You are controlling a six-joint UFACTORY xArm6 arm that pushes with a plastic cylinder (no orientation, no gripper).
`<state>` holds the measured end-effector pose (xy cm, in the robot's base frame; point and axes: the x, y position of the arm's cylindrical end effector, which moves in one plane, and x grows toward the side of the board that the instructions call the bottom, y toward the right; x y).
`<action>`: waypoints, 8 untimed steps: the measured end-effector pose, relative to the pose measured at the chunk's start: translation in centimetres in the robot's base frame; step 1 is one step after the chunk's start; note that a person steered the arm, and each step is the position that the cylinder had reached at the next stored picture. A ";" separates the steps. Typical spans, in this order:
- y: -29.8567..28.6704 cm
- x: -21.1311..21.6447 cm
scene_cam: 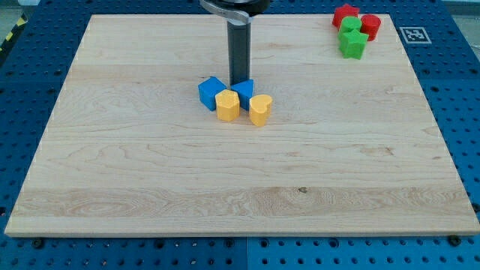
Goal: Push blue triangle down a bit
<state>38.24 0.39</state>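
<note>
The blue triangle sits just above the middle of the wooden board, partly behind the yellow blocks. My tip stands right at its upper edge, touching or almost touching it. A blue cube lies to its left. A yellow hexagon block sits in front between the two blue blocks. A yellow heart block lies at the triangle's lower right.
At the view's top right corner of the board stand a red star block, a red cylinder, a green block and a green star block, clustered together.
</note>
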 end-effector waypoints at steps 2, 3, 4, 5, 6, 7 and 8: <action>4.7 2.0; 4.6 1.0; 4.2 0.5; 1.7 1.3; -0.3 3.0; -0.3 4.9; -0.4 6.7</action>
<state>44.96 -0.01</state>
